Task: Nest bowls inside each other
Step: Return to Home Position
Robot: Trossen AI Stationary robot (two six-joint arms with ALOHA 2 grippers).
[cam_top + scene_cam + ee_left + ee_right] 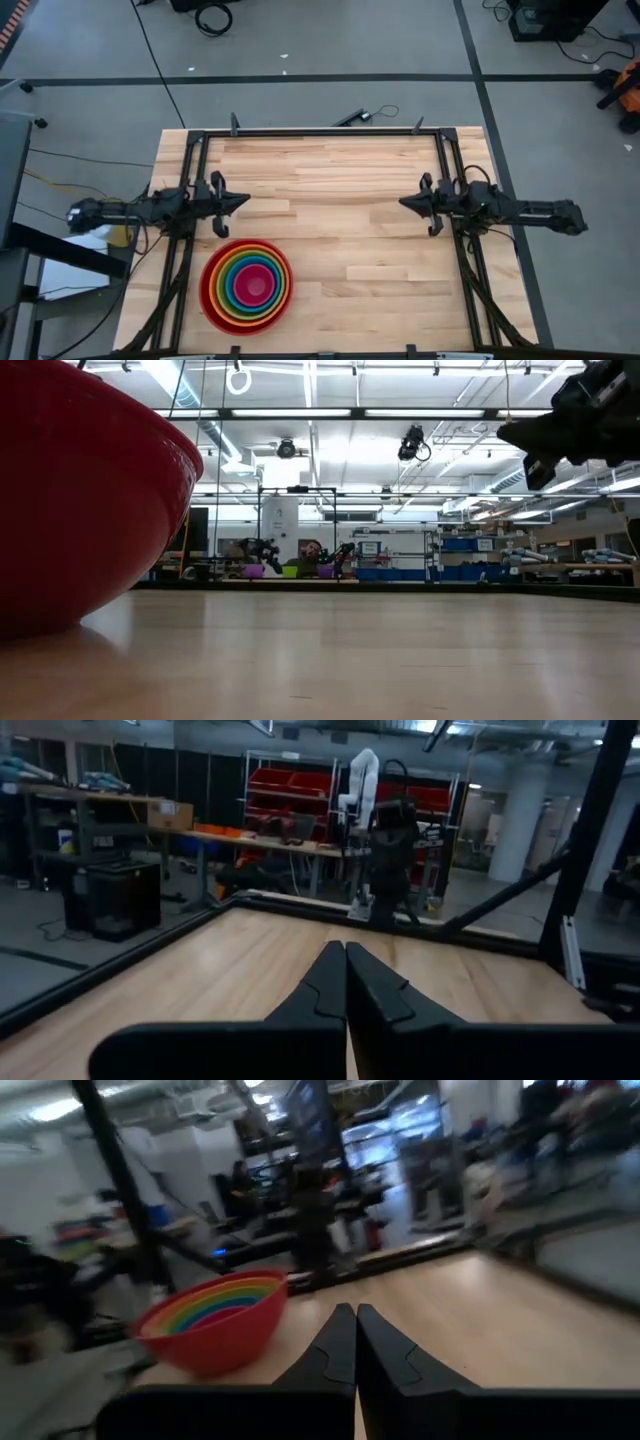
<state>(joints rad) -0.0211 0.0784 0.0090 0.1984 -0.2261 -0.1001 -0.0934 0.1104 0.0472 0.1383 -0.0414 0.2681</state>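
The bowls (246, 286) stand nested in one stack near the table's front left: red outermost, then orange, yellow, lime green, blue, and pink in the middle. The red bowl (80, 500) rests by its base on the wood, and the stack (212, 1320) also shows in the right wrist view. My left gripper (244, 203) is shut and empty, level above the table's left side, just behind the stack. My right gripper (404, 203) is shut and empty, level above the right side, pointing toward the left arm.
A black frame (320, 133) runs along the table's far edge and down both sides past the arm bases. Bare wood lies between the two grippers and to the right of the stack. A person (312, 550) sits far off in the room behind.
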